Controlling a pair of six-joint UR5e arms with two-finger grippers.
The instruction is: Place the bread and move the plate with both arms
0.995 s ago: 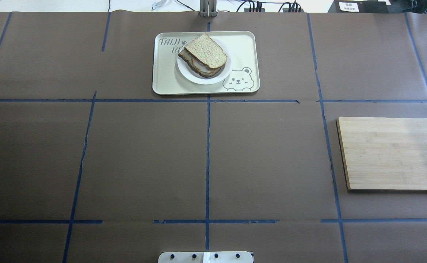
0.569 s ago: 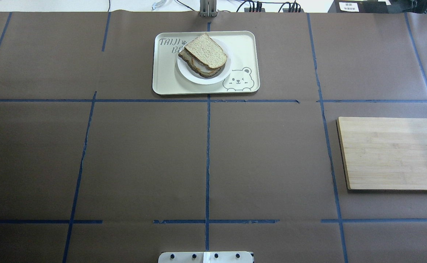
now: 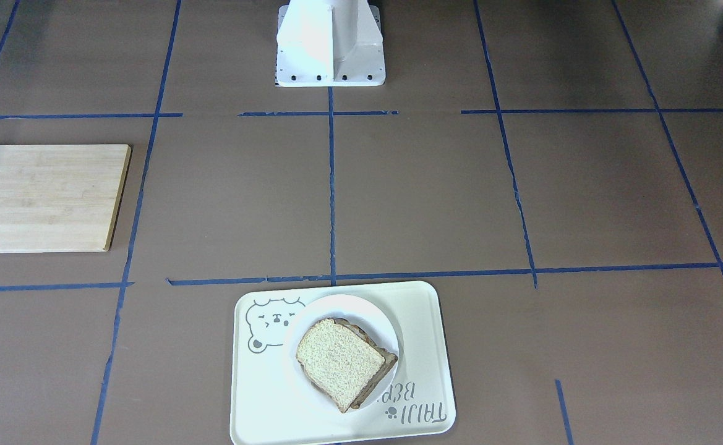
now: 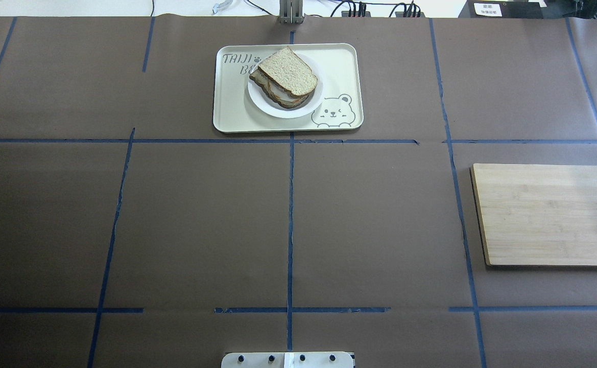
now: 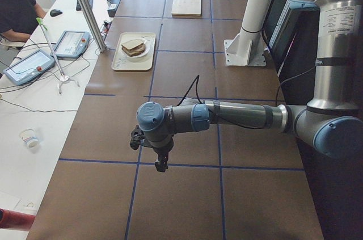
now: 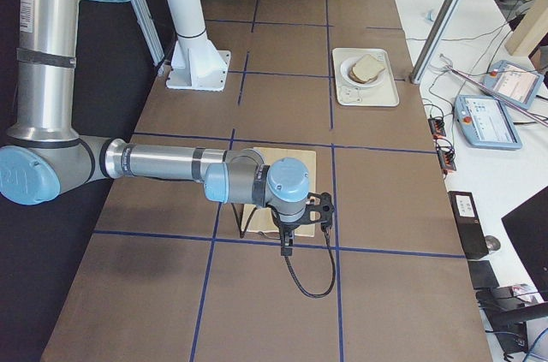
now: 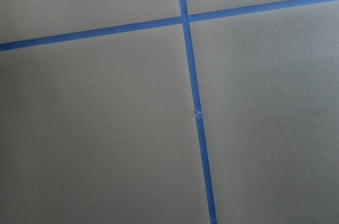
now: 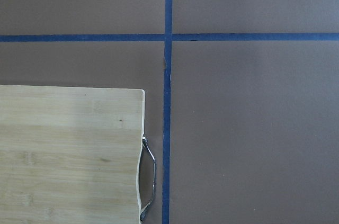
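Note:
The bread (image 4: pixel 288 71) lies on top of a second, mostly hidden slice on the white plate (image 4: pixel 298 111), which stands on the cream bear tray (image 4: pixel 232 110) at the table's far middle. Bread (image 3: pixel 338 355), plate (image 3: pixel 342 306) and tray (image 3: pixel 262 395) also show in the front-facing view. My left gripper (image 5: pixel 161 160) hangs over bare table far off to the left, seen only in the exterior left view. My right gripper (image 6: pixel 287 246) hangs near the cutting board's outer edge, seen only in the exterior right view. I cannot tell whether either is open or shut.
A bamboo cutting board (image 4: pixel 546 214) lies at the table's right; its corner and metal handle (image 8: pixel 150 179) show in the right wrist view. The robot base (image 3: pixel 330 43) stands at the near middle. An operator (image 5: pixel 17 1) sits beyond the far edge.

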